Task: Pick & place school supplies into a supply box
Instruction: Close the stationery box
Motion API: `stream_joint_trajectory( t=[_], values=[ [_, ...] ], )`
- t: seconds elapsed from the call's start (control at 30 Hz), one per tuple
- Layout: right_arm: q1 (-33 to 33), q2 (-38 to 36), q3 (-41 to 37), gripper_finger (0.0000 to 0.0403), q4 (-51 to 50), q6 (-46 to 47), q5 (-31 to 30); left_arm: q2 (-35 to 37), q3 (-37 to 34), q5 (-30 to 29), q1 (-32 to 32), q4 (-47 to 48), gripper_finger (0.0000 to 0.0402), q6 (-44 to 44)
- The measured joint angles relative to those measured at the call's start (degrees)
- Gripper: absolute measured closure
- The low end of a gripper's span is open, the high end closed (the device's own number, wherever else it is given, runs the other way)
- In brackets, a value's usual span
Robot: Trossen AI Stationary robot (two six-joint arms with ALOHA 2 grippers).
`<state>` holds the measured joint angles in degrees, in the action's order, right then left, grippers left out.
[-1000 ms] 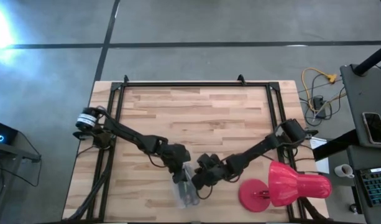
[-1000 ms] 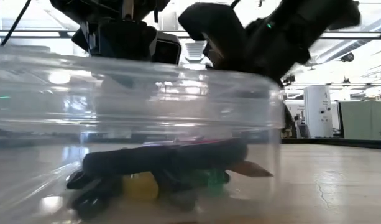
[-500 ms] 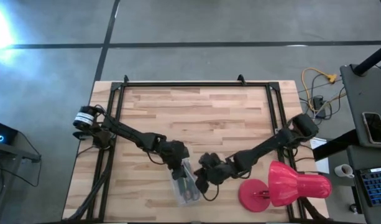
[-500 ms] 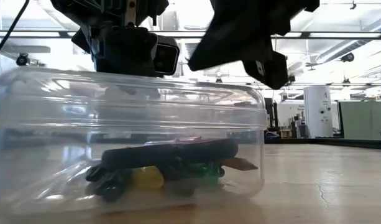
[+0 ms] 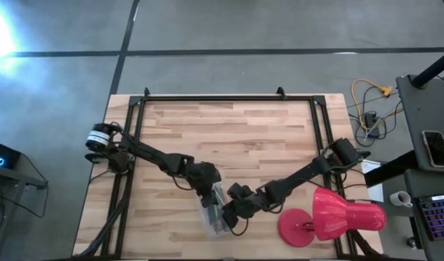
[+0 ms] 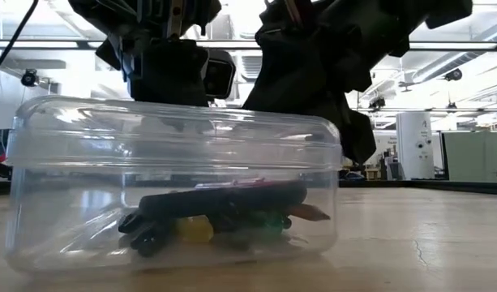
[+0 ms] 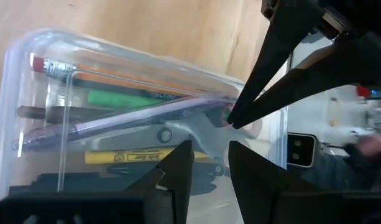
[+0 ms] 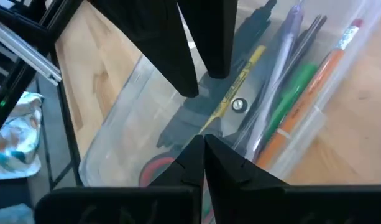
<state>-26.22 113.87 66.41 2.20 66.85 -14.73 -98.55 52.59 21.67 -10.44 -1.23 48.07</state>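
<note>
The clear supply box (image 5: 217, 223) stands flat near the table's front edge. It holds red-handled scissors (image 8: 238, 104), a green pen (image 7: 122, 98), a yellow pen (image 7: 128, 155), a purple pen (image 7: 115, 121) and an orange pencil (image 8: 327, 59). My left gripper (image 7: 210, 144) hangs open over the box's far end (image 5: 209, 190), slanting down. My right gripper (image 8: 203, 138) is shut. It comes in from the right (image 5: 227, 212), and its tip dips toward the scissors' handles. My left gripper stands with its fingers (image 8: 191, 92) apart over the box's far end, slanting down from the far left; whether they touch the box I cannot tell. My right gripper points its shut tips (image 7: 230, 122) down at the scissors' handles from the right; whether they touch I cannot tell.
A big pink-red lamp (image 5: 337, 217) lies on the table's near right corner, close to the right arm. Black frame rails (image 5: 138, 138) run along the table's left, far and right sides. The wooden top behind the box is bare (image 5: 236, 138).
In the low view the box showed close and tilted; now it stands flat and a little farther back. My right gripper, still shut, moved a little but stayed at the box.
</note>
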Motion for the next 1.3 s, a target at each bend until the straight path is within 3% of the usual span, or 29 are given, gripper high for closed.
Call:
stream_joint_trajectory(
  t=[0.17, 0.3, 0.43, 0.67, 0.87, 1.13, 1.3],
  values=[
    [-0.4, -4.6, -0.6, 0.0394, -4.4, -7.0, -8.4, 2.4, -0.1, -3.5, 0.2, 2.2, 0.0315, -1.5],
    [-0.3, -9.2, -0.3, 0.0394, -13.7, -6.1, -13.2, 2.4, -0.4, -4.1, 0.1, 5.3, 0.0327, -2.2],
    [0.1, -8.5, -1.2, 0.0394, -19.3, -2.1, -11.2, 2.4, -1.3, -3.8, 0.0, 5.6, 0.0332, -2.3],
    [2.4, -3.1, -1.8, 0.0394, -5.6, -2.4, -5.4, 2.7, -0.4, -3.0, 0.1, 6.0, 0.0332, -2.5],
    [3.0, -0.6, 2.5, 0.0394, -7.0, -4.3, -2.6, 2.5, -0.5, -2.1, 0.2, 5.8, 0.0332, -2.5],
    [2.8, -4.6, 4.6, 0.0394, -25.1, -2.6, -15.4, 4.9, 0.0, -5.7, 0.3, 6.3, 0.0332, -4.6],
    [2.9, -8.1, 4.5, 0.0394, -31.5, -4.0, -20.2, 10.0, 1.0, -12.8, 0.3, 6.3, 0.0332, -8.5]
  ],
)
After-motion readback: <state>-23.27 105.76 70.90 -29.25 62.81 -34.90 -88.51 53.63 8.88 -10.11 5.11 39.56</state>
